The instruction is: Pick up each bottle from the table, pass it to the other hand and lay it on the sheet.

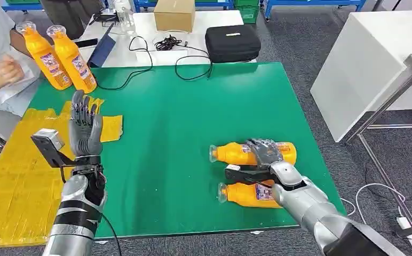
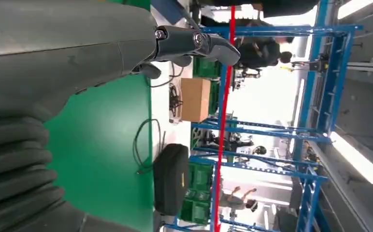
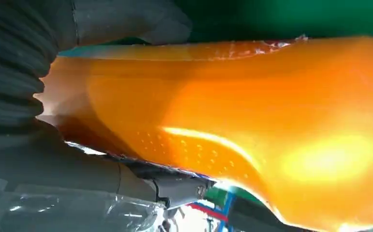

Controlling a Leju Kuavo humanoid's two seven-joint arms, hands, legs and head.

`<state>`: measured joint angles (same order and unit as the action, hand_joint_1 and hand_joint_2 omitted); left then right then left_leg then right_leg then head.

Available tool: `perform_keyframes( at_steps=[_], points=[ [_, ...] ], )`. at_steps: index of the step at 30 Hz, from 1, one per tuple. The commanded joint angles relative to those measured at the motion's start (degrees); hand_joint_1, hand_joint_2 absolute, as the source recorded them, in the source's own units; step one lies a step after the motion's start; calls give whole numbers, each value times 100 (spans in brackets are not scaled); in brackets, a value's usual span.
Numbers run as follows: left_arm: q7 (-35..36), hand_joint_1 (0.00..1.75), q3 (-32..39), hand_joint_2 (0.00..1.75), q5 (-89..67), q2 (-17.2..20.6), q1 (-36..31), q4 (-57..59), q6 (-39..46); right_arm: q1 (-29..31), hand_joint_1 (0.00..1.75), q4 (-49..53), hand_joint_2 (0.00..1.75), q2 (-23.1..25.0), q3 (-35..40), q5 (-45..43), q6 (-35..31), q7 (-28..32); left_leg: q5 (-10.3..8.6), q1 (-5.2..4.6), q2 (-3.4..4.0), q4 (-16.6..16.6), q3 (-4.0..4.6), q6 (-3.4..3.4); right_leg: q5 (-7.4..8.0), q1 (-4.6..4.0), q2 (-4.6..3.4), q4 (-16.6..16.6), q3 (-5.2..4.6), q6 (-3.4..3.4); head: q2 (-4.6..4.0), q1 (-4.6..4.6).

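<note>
Two orange bottles lie on their sides on the green bench, and the farther bottle (image 1: 254,153) looks like smooth, rigid plastic, probably heavy with liquid and prone to roll, so its waisted middle is the sensible place to grip. The right hand (image 1: 264,151) lies over that middle with fingers curled around it, though whether the grip is fully closed is hard to judge. The left hand (image 1: 85,124) is raised, spread and empty over the yellow sheet (image 1: 17,176)
</note>
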<state>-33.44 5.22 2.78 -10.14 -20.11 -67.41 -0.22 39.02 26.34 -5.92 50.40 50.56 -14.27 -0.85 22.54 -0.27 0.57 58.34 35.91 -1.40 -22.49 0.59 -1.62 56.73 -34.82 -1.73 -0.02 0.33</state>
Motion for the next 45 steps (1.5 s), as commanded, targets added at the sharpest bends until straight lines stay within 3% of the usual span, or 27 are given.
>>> perform_keyframes(
  at_steps=[1, 10, 16, 24, 27, 31, 38, 45],
  points=[
    [34, 0, 207, 175, -61, -69, -12, 62, -38, -292, 175, -67, 175, 390, -1072, 589, 18, 67, -1, 13, -15, -7, 18, 14, 0, -13, 24, -14, -7, 7, 0, 0],
    [55, 0, 200, 175, -88, -83, -3, 79, -81, -350, 175, 31, 175, 552, -1782, 1153, -22, 118, 5, 10, -15, -1, 40, 16, -7, -10, 23, -5, -27, 5, 0, 0],
    [68, 0, 179, 175, -96, -120, 130, -34, -137, -544, 175, 656, 175, 712, -2518, 1079, -813, 301, 7, 12, -19, -2, 47, 19, -8, -12, 27, -7, -32, 7, 0, 2],
    [68, 0, 178, 175, -97, -122, 131, -55, -138, -570, 175, 682, 175, 700, -2528, 1080, -811, 303, 7, 9, -30, 2, 76, 16, -16, -9, 38, -3, -57, 5, 0, 2],
    [96, 0, 89, 175, -123, -149, 274, -257, -226, -1024, 175, 1825, 175, 851, -3420, 403, -1402, 956, 12, 12, -34, 4, 83, 16, -19, -12, 48, -4, -58, 5, 0, 2],
    [312, 0, -316, 175, -94, -143, 494, -594, -548, -1736, 175, 3751, 175, 1043, -4281, -586, -1097, 1452, 5, 2, -51, 5, 120, 11, -16, -1, 49, 5, -96, 1, 0, 2],
    [659, 0, -1388, 175, -59, -60, 667, -901, -1195, -2099, 175, 4388, 175, 1317, -4753, -1334, -1066, 2020, 11, 5, -102, 11, 126, 11, -45, -4, 104, 5, -83, -22, 0, 2],
    [768, 0, -1996, 175, -232, 3, 637, -910, -1301, -2087, 175, 4471, 175, 1494, -4756, -1629, -1065, 2238, 8, 1, -92, 5, 136, 11, -40, 0, 93, 1, -91, -25, 0, 2]
  ],
)
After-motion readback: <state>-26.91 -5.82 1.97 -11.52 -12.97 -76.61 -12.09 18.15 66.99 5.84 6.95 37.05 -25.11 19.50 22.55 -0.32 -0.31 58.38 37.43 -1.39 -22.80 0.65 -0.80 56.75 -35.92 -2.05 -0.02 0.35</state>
